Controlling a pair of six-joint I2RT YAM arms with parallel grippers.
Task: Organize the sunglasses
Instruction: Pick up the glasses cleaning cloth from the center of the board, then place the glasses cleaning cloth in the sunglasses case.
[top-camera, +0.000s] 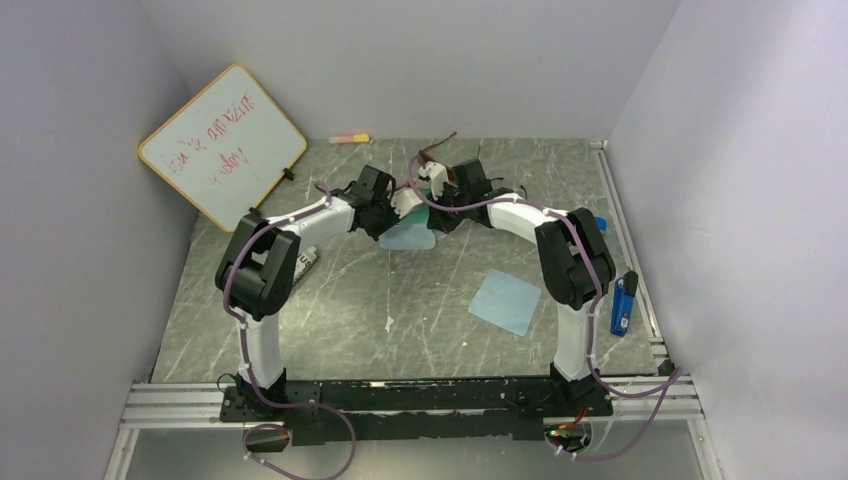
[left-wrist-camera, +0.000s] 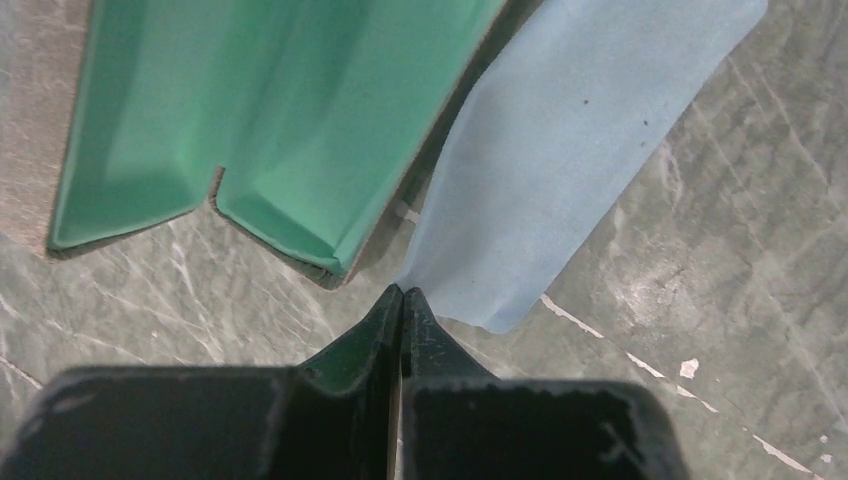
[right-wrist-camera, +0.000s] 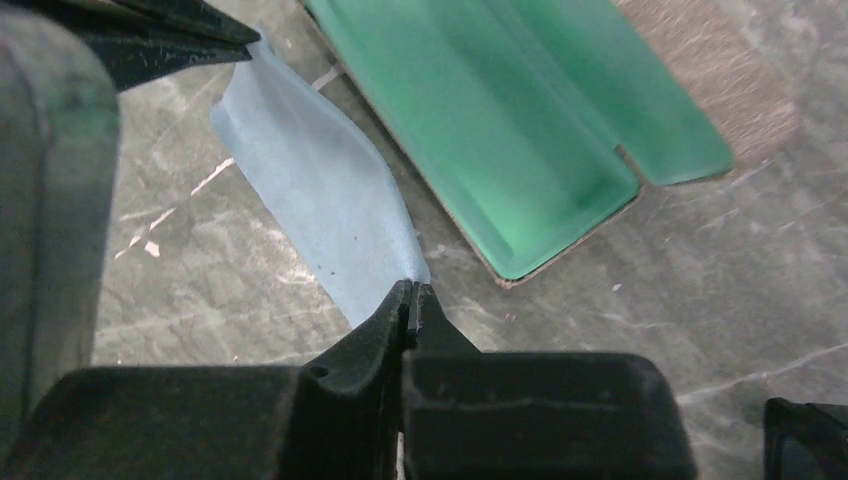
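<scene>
Hold | left gripper (left-wrist-camera: 402, 298) pinching blue cloth (left-wrist-camera: 580, 150) | right gripper (right-wrist-camera: 412, 293) pinching its other end (green-lined case (left-wrist-camera: 290, 110) beside)

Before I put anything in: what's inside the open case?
Only bare green lining shows in both halves of the case; nothing lies in it. The blue cloth, pinched by the left gripper and right gripper, is outside it. The case's far end is out of frame.

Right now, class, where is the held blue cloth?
Centre of the top view: the blue cloth, between left gripper and right gripper, each shut on a corner, beside the open green-lined case.
</scene>
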